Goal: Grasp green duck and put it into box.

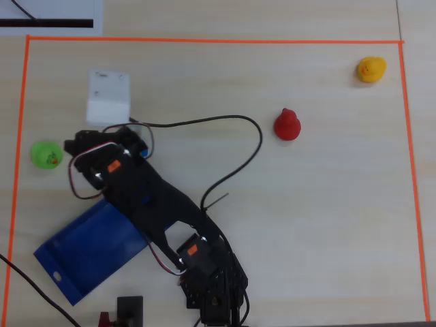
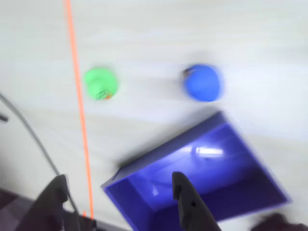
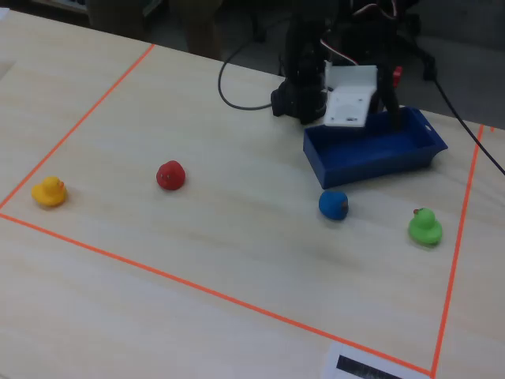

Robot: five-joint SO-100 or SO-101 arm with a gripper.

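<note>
Two dark fingers of the gripper [image 2: 120,192] stand spread apart with nothing between them, poised over the near corner of the box [image 2: 226,159] — a smooth, low-walled dark blue tray, cut off at the wrist view's lower edge. That view is blurred. The green duck [image 2: 101,83], small, rounded and bright with an orange-red beak mark, sits on the pale wood-grain table [image 3: 237,229] near the orange tape line [image 2: 77,96] — well apart from the blue duck [image 2: 202,83], which the arm hides overhead.
</note>
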